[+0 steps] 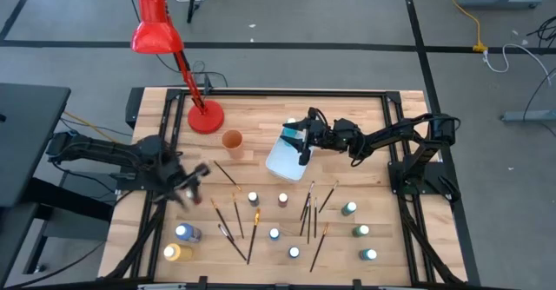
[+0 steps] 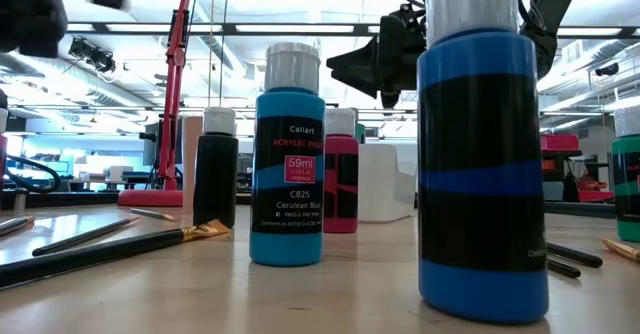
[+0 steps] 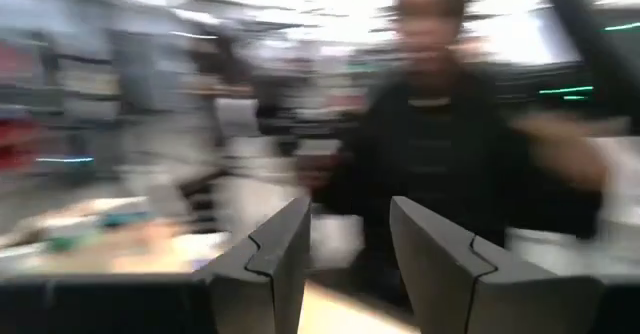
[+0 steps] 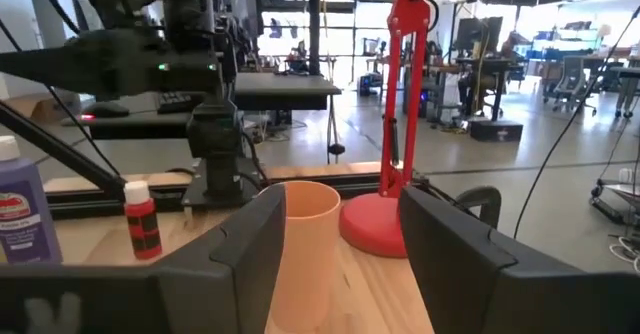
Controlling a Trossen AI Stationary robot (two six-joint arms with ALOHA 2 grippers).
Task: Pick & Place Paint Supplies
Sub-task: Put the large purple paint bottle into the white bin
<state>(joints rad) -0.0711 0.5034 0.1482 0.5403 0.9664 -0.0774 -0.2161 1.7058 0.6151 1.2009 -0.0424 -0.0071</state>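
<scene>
Meanwhile, the right gripper (image 1: 302, 142) is hovering open and empty over the white bin (image 1: 285, 158); the left gripper (image 1: 193, 179) gapes empty. Bottles (image 1: 273, 234) and brushes (image 1: 236, 219) are lying nearer, light, slippery; grip bottles mid-body.

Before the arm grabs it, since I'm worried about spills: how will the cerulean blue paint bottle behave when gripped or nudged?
The cerulean blue paint bottle stands upright, tall and narrow, so a nudge near its white cap would probably tip it. Its round body means it would likely roll once down. The glossy plastic side may be a bit slippery for fingers. With the cap on, a spill looks unlikely.
</scene>
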